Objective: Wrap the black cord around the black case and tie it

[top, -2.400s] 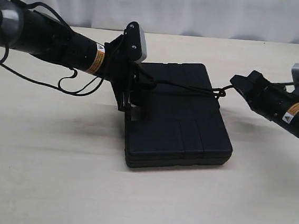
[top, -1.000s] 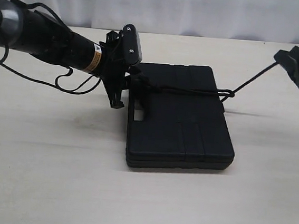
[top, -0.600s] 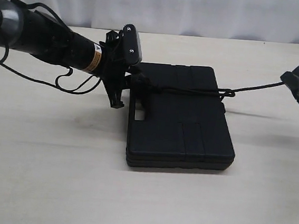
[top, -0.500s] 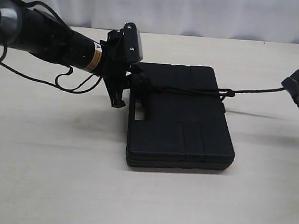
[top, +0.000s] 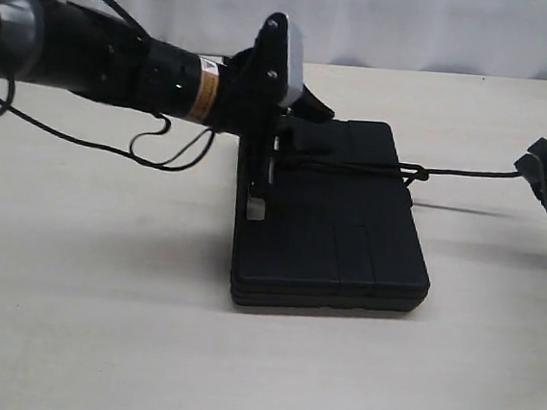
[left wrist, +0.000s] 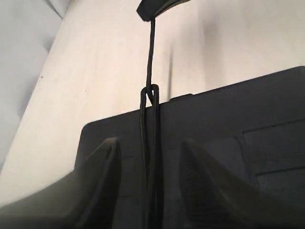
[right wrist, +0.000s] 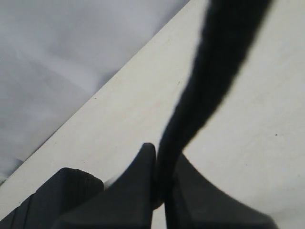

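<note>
On table [top: 97, 324], black case [top: 338, 236] lies flat and closed, contents hidden. Black cord [top: 355, 167] crosses its top, taut toward right gripper [right wrist: 164, 160]. The right wrist view shows that pinch closed on it. Left wrist view: left gripper [left wrist: 150, 143] jaws apart, straddling doubled cord, gripping nothing.

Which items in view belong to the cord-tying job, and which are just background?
Job:
- black cord
- black case
- right gripper, shut on the cord
- left gripper, open astride the cord

Background:
- arm cables
- white backdrop
- table
</note>
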`<state>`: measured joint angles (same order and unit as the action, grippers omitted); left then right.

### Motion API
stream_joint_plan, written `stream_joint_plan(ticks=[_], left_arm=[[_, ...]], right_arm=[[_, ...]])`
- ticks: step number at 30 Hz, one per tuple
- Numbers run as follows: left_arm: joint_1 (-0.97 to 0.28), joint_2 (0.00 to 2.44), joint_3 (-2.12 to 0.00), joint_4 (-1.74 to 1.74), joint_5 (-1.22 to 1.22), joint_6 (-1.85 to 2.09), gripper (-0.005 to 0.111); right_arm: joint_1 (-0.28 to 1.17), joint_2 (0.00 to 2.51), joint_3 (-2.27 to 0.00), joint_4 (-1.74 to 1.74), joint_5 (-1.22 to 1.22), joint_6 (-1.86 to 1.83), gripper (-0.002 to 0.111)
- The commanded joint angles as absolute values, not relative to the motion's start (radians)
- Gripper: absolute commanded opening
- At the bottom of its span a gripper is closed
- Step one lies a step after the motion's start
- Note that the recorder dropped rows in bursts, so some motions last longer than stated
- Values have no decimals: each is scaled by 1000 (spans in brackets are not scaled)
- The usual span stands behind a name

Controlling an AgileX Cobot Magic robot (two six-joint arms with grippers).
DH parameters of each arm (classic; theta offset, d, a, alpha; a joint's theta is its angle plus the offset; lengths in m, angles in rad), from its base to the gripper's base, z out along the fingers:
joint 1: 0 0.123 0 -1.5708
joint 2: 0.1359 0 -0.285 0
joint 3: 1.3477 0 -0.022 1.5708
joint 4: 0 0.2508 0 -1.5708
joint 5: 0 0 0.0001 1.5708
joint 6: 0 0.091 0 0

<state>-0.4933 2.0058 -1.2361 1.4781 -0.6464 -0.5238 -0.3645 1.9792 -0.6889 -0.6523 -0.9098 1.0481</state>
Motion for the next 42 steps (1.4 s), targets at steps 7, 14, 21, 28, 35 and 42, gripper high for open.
stream_joint_plan(ticks=[7,14,21,28,35,42], left_arm=[[-581,2178,-1279,1055,-473,0,39],[-581,2205,-1293,1024,-392,-6,38],[-581,2205,-1293,981,-171,0,0],[-581,2148,-1279,981,-70,-33,0],[-581,2088,-1205,981,-129,-59,0],[-581,2086,-1177,989,-133,-56,0]], right_arm=[[-369,1980,-684,-670,-944,1062,4],[-369,1980,-684,-669,-963,1062,4],[-369,1980,-684,-659,-972,1062,4],[-382,1963,-684,-722,-1103,1135,4],[-402,1950,-684,-682,-1069,1107,4],[-499,1964,-684,-614,-923,1045,4]])
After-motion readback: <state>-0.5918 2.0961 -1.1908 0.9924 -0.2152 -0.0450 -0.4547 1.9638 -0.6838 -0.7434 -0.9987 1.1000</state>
